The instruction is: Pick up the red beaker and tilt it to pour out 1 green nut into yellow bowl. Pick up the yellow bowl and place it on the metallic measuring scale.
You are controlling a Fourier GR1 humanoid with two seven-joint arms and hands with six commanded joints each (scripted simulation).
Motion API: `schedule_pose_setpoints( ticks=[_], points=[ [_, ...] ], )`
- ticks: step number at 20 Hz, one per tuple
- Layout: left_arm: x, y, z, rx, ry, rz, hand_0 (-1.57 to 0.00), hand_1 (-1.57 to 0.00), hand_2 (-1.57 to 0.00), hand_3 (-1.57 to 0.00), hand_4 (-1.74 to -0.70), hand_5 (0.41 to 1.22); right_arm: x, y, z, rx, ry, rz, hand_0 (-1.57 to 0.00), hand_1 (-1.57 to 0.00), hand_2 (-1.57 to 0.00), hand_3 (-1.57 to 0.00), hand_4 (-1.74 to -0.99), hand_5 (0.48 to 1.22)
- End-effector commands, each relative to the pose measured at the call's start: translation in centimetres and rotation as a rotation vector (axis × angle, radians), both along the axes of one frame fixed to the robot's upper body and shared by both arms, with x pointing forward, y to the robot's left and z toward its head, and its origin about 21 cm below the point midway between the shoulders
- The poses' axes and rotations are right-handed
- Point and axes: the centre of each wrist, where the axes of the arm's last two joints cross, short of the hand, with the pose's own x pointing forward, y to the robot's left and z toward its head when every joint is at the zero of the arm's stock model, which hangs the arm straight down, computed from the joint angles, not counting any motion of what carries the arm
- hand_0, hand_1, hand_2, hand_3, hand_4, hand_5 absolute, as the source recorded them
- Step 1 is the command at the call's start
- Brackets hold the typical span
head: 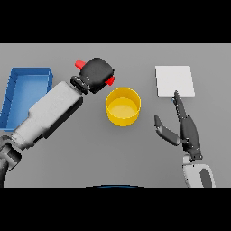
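Grey matte table [90,153], left robot hand [97,74] clamped on red beaker [81,64], round yellow bowl [123,106], right robot hand [182,126] fingers straight.

From my seat the light looks flat and even, with the grey table [90,153] a uniform mid-tone from its left edge to its right and no hot spots or glare that I can find. Shadows are very faint: I see only a soft darkening under the yellow bowl [123,106] and along the underside of the left arm [49,110], so I cannot tell where the light comes from. The white scale [175,80] near the table's far right corner reads bright but keeps its outline, and edges everywhere look slightly soft, with no bending of lines toward the borders.
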Motion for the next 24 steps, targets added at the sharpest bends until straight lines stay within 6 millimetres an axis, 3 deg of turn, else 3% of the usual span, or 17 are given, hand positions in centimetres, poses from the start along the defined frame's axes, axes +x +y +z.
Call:
schedule_pose_setpoints(
  ticks=[1,6,11,17,24],
  points=[
    [0.1,-0.4,0.0,0.056,0.005,-0.015,-1.57,-1.57,-1.57,-1.57,-1.66,1.212,0.0,-0.1,0.2,-0.006,0.004,-0.013,0.00,0.00,0.00,0.00,-1.245,0.679],
    [0.6,-3.4,0.8,0.271,-0.019,-0.100,-1.57,-1.57,-1.57,-1.57,-1.71,1.218,-0.1,0.0,-0.1,0.012,0.007,-0.031,0.00,0.00,0.00,0.00,-1.198,0.650],
    [0.6,-4.6,1.4,0.481,-0.090,-0.157,-1.57,-1.57,-1.57,-1.57,-1.73,1.220,0.0,0.1,-0.3,-0.030,0.011,-0.037,0.00,0.00,0.00,0.00,-1.188,0.647],
    [0.3,-5.5,0.6,0.690,-0.204,-0.284,-1.57,-1.57,-1.57,-1.57,-1.73,1.221,-0.1,0.1,-0.2,-0.008,0.008,-0.049,0.00,0.00,0.00,0.00,-1.167,0.626],
    [-0.1,-7.5,0.6,0.863,-0.314,-0.370,-1.57,-1.57,-1.57,-1.57,-1.73,1.221,-0.3,-0.2,-0.1,-0.036,-0.003,-0.048,0.00,0.00,0.00,0.00,-1.161,0.634]
  ],
)
